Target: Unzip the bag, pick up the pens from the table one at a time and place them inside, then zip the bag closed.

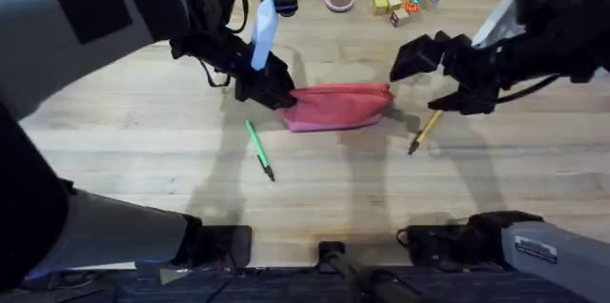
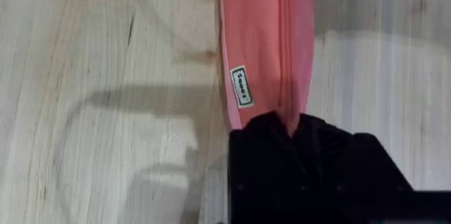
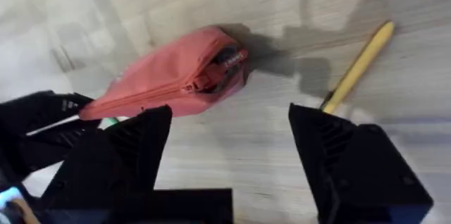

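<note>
A: Item one, the bag point(image 1: 340, 106)?
B: Pink-red, zipped, standing mid-table point(image 1: 315, 198). The left pincer point(image 1: 283, 94) is clamped on its left end.
A: Pens?
B: Green pen point(image 1: 259, 150) lies just in front of the bag's left end; yellow pen point(image 1: 425, 131) lies off its right end.
A: Right pincer point(image 1: 426, 70)?
B: Wide open, holding nothing, poised above the table near the bag's right end and the yellow pen.

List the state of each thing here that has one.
Bag: zipped shut, standing upright on the table.
Left gripper: shut on the bag's end.
Right gripper: open, holding nothing.
Green pen: on the table, untouched.
Yellow pen: on the table, untouched.
</note>
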